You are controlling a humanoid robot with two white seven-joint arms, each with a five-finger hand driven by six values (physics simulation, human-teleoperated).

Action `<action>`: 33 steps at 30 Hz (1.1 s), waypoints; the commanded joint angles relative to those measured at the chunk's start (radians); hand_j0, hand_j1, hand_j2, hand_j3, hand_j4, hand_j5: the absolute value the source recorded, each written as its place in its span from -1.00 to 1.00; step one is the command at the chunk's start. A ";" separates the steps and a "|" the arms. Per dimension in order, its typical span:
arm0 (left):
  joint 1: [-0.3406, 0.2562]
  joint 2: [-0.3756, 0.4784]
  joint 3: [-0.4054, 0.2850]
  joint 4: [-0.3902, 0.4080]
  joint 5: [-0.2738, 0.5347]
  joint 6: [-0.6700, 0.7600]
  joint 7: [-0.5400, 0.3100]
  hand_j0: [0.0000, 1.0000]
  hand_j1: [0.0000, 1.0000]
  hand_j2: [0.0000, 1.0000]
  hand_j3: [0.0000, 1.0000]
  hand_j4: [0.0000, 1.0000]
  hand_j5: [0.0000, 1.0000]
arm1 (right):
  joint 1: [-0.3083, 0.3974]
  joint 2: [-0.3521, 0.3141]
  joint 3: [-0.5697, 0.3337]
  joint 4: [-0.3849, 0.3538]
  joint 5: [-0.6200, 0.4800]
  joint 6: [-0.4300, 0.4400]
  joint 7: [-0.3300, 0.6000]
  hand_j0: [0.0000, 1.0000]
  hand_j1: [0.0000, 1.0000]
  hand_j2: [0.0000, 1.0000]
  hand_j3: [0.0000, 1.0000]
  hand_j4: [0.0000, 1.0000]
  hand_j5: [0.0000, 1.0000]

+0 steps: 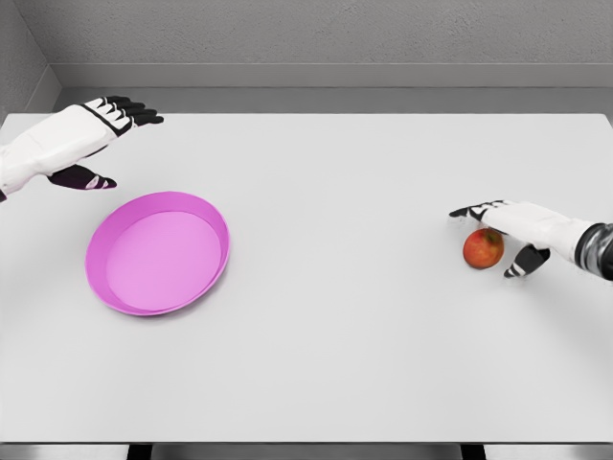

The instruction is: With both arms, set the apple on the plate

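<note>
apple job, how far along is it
Nothing is placed yet: the apple sits on the table, far from the empty pink plate. In hand: the right hand is at the apple, fingers spread, not closed. The left hand hovers open beyond the plate. Grasp, carry and placement remain.

Left arm [43, 153]: smooth white shell along the forearm, rounded and glossy, with no visible screws or cables.
Left hand [101, 120]: white back plate; the fingers [134, 110] are black with white segments near the knuckles; the thumb [84, 178] is dark, almost black, with a faint purple sheen.
Right arm [594, 249]: white casing, then a darker grey and black banded section near the picture's edge, like a ribbed joint.
Right hand [517, 230]: white back plate; black fingertips with small white patches; the thumb [525, 261] is black and white striped.
</note>
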 commanded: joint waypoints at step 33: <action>0.002 0.001 0.000 0.000 0.008 0.001 0.000 1.00 1.00 1.00 1.00 1.00 1.00 | -0.015 0.019 0.024 0.009 0.001 0.017 0.031 -0.03 -0.03 -0.03 -0.03 -0.03 -0.03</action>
